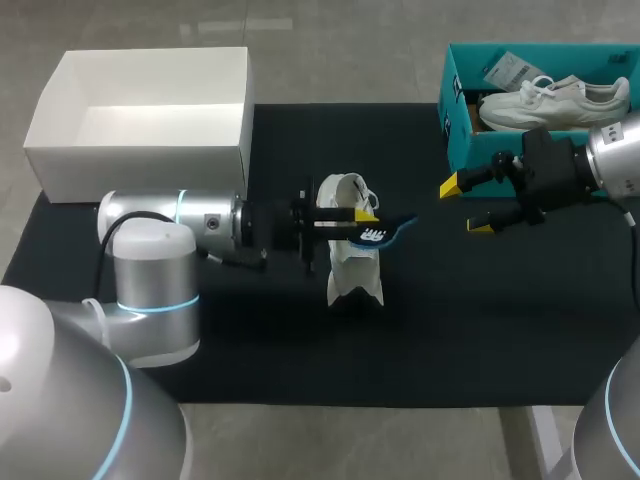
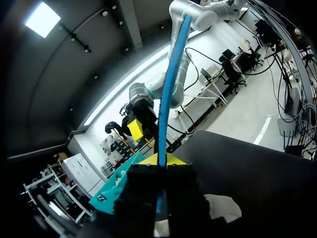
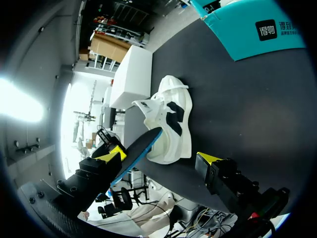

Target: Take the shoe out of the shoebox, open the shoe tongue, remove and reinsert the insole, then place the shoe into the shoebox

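Observation:
A white shoe (image 1: 352, 262) (image 3: 173, 119) rests on the black mat, its opening toward the far side. My left gripper (image 1: 366, 214) (image 2: 162, 159) hangs just over the shoe's opening, shut on a blue insole (image 1: 390, 232) (image 2: 171, 89) (image 3: 143, 148) that juts out past the shoe toward my right arm. My right gripper (image 1: 466, 206) (image 3: 162, 157) is open a short way beyond the insole's free end, touching nothing. In the right wrist view its own finger hides part of the left gripper. The teal shoebox (image 1: 452, 110) (image 3: 247, 29) stands at the back right, behind the right gripper.
A second white shoe (image 1: 555, 100) lies inside the teal shoebox. An open white box (image 1: 140, 165) (image 3: 131, 79) sits at the back left, beside my left arm. The black mat (image 1: 480, 330) has bare room along its front and right.

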Motion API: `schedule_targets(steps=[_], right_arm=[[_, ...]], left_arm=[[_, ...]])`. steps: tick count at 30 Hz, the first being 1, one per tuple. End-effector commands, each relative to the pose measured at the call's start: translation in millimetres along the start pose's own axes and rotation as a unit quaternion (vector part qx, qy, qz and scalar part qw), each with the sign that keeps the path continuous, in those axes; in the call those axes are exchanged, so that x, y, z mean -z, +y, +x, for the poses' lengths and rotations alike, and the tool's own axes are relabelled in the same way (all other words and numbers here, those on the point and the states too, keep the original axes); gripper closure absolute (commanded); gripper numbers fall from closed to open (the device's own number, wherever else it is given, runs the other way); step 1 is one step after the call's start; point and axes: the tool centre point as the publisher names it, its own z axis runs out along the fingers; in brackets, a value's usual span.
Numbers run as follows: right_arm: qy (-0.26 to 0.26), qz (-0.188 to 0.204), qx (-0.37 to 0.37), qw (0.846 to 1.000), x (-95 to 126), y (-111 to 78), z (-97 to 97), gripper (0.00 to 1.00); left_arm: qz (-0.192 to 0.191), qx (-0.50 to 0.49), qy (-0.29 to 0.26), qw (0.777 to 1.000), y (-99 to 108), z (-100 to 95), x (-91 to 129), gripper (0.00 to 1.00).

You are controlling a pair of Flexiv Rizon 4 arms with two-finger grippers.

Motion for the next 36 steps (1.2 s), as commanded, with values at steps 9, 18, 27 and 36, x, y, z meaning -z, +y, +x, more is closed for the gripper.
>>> schedule_targets(steps=[9, 18, 27, 36], right_arm=[[-0.002, -0.001, -0.001, 1.0, -1, -0.7, 0.9, 0.0], [-0.002, -0.001, -0.001, 1.0, -1, -0.7, 0.9, 0.0], [-0.002, -0.001, -0.001, 1.0, -1, -0.7, 0.9, 0.0], [-0.002, -0.001, -0.001, 1.0, -1, -0.7, 0.9, 0.0]], left_arm=[[0.029, -0.004, 0.025, 0.999, 12, 8.0, -10, 1.0], [-0.014, -0.018, 0.012, 1.0, 20, 1.4, 0, 1.0], [-0.041, -0.007, 0.002, 0.999, 12, -1.0, 19, 1.0], [-0.054, 0.008, -0.001, 0.999, 32, 7.9, 16, 1.0]])
